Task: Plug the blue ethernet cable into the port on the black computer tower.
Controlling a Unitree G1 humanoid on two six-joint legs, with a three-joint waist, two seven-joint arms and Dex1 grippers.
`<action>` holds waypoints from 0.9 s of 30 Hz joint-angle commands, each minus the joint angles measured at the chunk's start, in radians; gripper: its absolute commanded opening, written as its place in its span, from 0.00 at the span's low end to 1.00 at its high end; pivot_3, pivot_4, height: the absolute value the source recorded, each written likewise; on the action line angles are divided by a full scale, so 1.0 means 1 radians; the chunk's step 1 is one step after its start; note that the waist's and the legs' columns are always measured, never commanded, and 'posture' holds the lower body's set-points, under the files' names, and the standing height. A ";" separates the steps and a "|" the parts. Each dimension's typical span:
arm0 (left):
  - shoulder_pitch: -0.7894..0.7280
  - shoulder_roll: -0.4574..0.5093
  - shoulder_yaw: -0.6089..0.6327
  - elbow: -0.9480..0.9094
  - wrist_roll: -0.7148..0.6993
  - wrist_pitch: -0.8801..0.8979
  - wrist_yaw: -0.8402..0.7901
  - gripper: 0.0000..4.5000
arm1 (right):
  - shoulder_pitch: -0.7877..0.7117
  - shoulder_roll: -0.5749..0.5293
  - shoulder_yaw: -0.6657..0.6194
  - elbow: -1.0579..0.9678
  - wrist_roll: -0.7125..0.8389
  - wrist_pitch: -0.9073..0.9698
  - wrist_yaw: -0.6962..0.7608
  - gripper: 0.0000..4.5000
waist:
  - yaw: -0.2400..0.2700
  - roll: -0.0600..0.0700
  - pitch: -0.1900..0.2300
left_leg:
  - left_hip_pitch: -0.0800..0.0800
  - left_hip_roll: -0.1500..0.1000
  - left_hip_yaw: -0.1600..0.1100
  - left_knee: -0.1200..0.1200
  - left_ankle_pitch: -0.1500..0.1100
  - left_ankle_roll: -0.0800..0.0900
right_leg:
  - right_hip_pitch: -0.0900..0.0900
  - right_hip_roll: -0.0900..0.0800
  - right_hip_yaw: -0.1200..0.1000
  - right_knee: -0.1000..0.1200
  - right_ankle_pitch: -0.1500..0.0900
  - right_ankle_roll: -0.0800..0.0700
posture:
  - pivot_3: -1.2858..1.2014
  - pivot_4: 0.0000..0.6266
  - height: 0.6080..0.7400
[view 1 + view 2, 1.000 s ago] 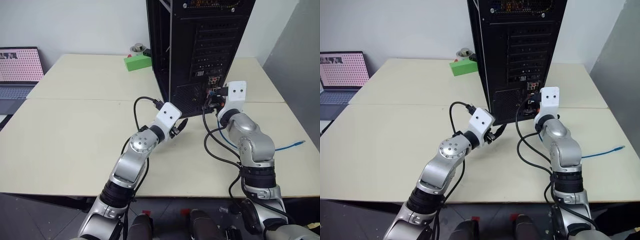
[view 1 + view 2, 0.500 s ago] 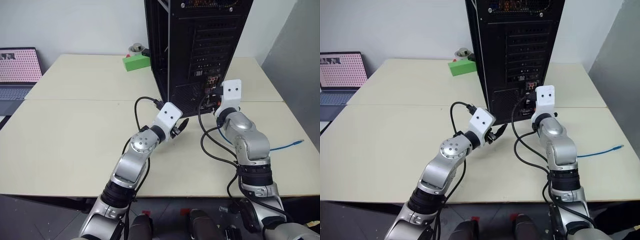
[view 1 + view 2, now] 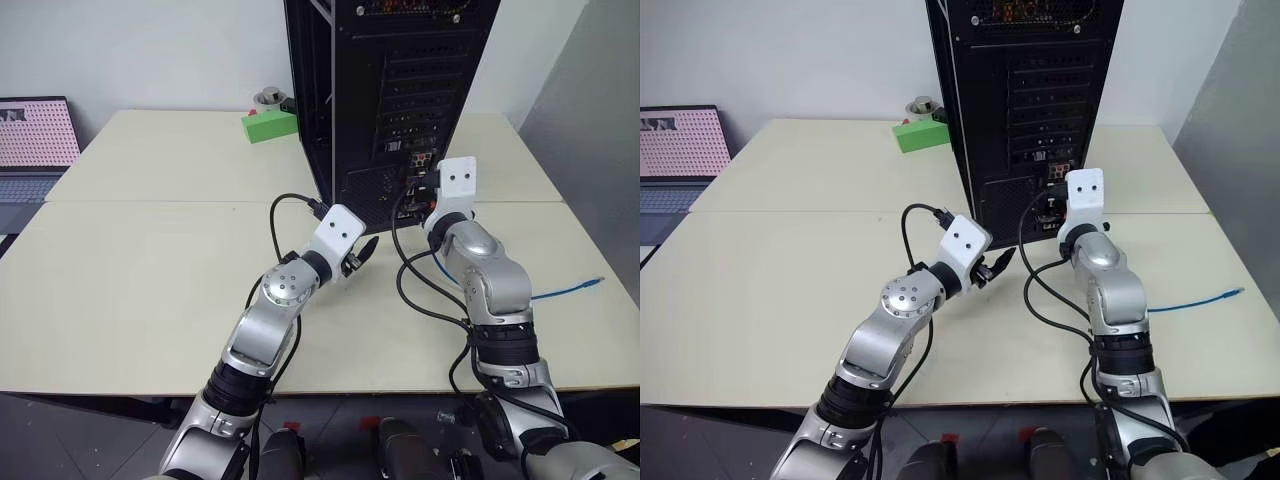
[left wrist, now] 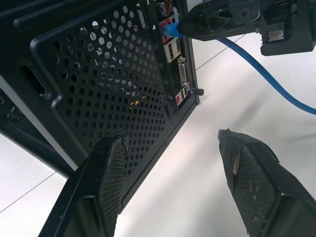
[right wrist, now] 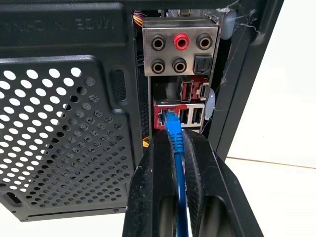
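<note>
Seating the plug is the step I'm on: my right hand (image 5: 174, 148) is pinching the blue ethernet cable (image 5: 178, 163) just behind its plug, fingers pressed together on the cord, and the plug tip is right at the port (image 5: 167, 117) low on the back of the black computer tower (image 3: 400, 90). Can't tell from here if the latch has clicked or the plug is only at the mouth of the socket

Next move, as I judge it: a short straight push in line with the socket, no twist, then ease the grip off and check the plug stays put. Risk is the plug going in crooked and catching the metal edge, or tugging back out when I let go

Left hand (image 3: 358, 255) is spread and holding nothing, hovering over the table (image 3: 150, 260) near the tower's lower corner, pointing toward the back panel

What each view gives me:
- right wrist view: only place I can read plug against socket, plus the audio jacks and USB slots above it
- left wrist view: side-on look at my right hand's fingers with the blue cord trailing away from the panel, good for judging the approach angle
- head views: show the cord's free end (image 3: 597, 284) lying on the table well off to my right, so there's slack; the port itself is too small there to check
</note>
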 commanded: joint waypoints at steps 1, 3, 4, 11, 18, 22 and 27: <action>-0.008 -0.006 -0.001 -0.022 0.007 -0.008 0.006 0.68 | -0.048 0.003 0.000 -0.008 0.004 -0.041 0.013 0.00 | -0.002 0.000 0.000 | 0.000 0.000 0.000 0.000 0.000 0.000 | 0.000 0.000 0.000 0.000 0.000 0.000 | 0.52 0.24 1.00; -0.008 -0.006 -0.001 -0.022 0.006 -0.008 0.006 0.68 | -0.049 0.003 -0.002 -0.002 0.003 -0.043 0.015 0.00 | -0.005 0.000 0.000 | 0.000 0.000 0.000 0.000 0.000 0.000 | 0.000 0.000 0.000 0.000 0.000 0.000 | 0.52 0.24 1.00; -0.008 -0.006 -0.001 -0.022 0.006 -0.007 0.006 0.68 | -0.049 0.003 -0.003 0.000 0.004 -0.043 0.016 0.00 | -0.006 0.000 0.000 | 0.000 0.000 0.000 0.000 0.000 0.000 | 0.000 0.000 0.000 0.000 0.000 0.000 | 0.52 0.24 1.00; 0.000 -0.002 0.004 -0.020 0.004 -0.010 0.005 0.69 | -0.019 -0.009 -0.012 -0.022 0.017 -0.039 0.052 0.15 | -0.008 0.000 0.000 | 0.000 0.000 0.000 0.000 0.000 0.000 | 0.000 0.000 0.000 0.000 0.000 0.000 | 0.52 0.24 1.00; -0.003 0.013 0.029 -0.016 -0.012 -0.003 -0.009 0.69 | 0.079 -0.078 0.000 -0.146 0.039 -0.005 0.146 0.47 | 0.000 0.000 0.000 | -0.002 0.000 0.000 0.000 0.000 0.000 | 0.000 0.000 0.000 -0.002 0.000 0.000 | 0.52 0.24 1.00; -0.007 0.033 0.067 -0.022 -0.054 0.024 -0.039 0.69 | 0.149 -0.145 -0.001 -0.240 0.068 -0.007 0.225 0.67 | 0.010 0.000 0.000 | -0.003 0.000 -0.001 -0.001 0.000 0.000 | -0.001 0.000 -0.001 -0.003 0.000 0.000 | 0.52 0.24 1.00; -0.022 0.100 0.111 -0.032 -0.105 0.042 -0.116 0.69 | 0.219 -0.231 -0.049 -0.328 0.140 -0.020 0.338 0.88 | 0.010 0.000 0.000 | -0.003 0.000 -0.001 0.000 0.000 0.000 | -0.001 0.000 -0.001 -0.003 0.000 0.000 | 0.52 0.24 1.00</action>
